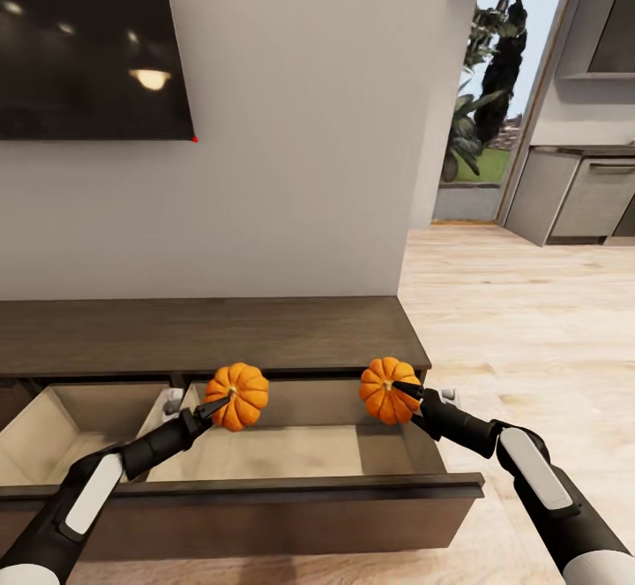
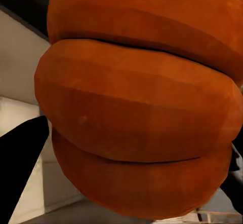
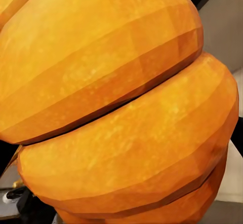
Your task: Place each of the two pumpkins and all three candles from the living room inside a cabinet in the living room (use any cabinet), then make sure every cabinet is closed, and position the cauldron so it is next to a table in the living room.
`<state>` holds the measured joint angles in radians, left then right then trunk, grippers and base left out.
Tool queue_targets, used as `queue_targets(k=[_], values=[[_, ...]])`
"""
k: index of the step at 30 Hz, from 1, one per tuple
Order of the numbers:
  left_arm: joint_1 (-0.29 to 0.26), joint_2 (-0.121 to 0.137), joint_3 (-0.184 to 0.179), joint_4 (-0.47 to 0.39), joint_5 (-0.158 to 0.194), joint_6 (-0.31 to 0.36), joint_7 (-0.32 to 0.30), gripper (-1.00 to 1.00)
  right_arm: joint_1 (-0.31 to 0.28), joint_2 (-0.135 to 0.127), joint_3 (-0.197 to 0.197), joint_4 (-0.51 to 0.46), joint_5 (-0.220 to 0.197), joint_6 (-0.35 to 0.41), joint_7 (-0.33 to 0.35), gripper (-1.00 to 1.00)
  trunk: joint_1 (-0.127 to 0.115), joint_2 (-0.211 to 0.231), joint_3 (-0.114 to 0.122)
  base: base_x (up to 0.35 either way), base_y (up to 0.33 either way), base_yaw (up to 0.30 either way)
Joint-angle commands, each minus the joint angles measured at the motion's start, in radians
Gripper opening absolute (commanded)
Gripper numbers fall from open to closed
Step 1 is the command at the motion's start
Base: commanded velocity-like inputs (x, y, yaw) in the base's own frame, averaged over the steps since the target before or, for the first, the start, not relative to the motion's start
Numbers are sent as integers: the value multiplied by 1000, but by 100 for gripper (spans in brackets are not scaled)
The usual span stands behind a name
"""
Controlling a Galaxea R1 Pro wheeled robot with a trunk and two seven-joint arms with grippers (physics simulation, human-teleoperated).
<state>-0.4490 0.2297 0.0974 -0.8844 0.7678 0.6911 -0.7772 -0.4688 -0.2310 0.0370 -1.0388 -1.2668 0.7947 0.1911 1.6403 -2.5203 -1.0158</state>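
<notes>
L gripper [image 1: 220, 406] clamps a ribbed orange pumpkin [image 1: 237, 396]; R gripper [image 1: 407, 391] clamps the second pumpkin [image 1: 385, 389] — both held above the cabinet's [image 1: 203, 333] open drawer [image 1: 291, 453] (pale beige inside, dark wood front).

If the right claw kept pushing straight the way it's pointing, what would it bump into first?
Apart from the pumpkin the right gripper holds, probably the cabinet's dark front edge above the open drawer, though depth is hard to judge.
</notes>
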Motion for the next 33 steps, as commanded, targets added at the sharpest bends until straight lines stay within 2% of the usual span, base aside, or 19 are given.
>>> queue_targets(k=[1, 5, 9, 12, 20, 22, 24, 25, 27, 29, 33], values=[[0, -2, 1, -1, 13, 8, 18, -100, -1, 0, 2, 0, 3, 1, 6, -100, 0, 0, -1, 0, 0, 0], [-1, -17, 0, -18, 31, 8, 83, -100, -1, 14, 24, 0, 22, 1, -8, -100, 0, 0, -1, 0, 0, 0], [0, -55, -1, -91, 40, 14, 183, -100, -1, 44, 34, -1, 35, 1, -73, -100, 0, 0, -1, 0, 0, 0], [1, -69, -2, -113, 58, 23, 238, -100, -1, 64, 36, -2, 36, 1, -105, -100, 0, 0, -1, 0, 0, 0], [1, -75, -6, -121, 74, 28, 278, -100, -1, 99, 38, -11, 42, 0, -153, -100, 2, -1, -16, 0, 0, 0], [1, -78, -7, -121, 75, 28, 327, -100, -1, 111, 40, -12, 43, 0, -157, -100, 2, -1, -16, 0, 0, 0], [1, -90, -7, -122, 81, 28, 375, -100, -1, 120, 46, -13, 45, -2, -160, -100, 2, -1, -16, 0, 0, 0], [1, -103, -6, -122, 85, 28, 405, -100, -1, 124, 50, -13, 52, -5, -163, -100, 2, -1, -16, 0, 0, 0], [1, -113, -7, -130, 88, 28, 428, -100, -1, 132, 53, -13, 66, -32, -165, -100, 2, -1, -16, 0, 0, 0], [1, -117, -7, -140, 89, 28, 438, -100, -1, 143, 54, -11, 78, -64, -168, -100, 2, -1, -16, 0, 0, 0], [1, -119, -7, -147, 91, 28, 445, -100, -1, 181, 55, -6, 112, -97, -195, -100, 2, -1, -16, 0, 0, 0]])
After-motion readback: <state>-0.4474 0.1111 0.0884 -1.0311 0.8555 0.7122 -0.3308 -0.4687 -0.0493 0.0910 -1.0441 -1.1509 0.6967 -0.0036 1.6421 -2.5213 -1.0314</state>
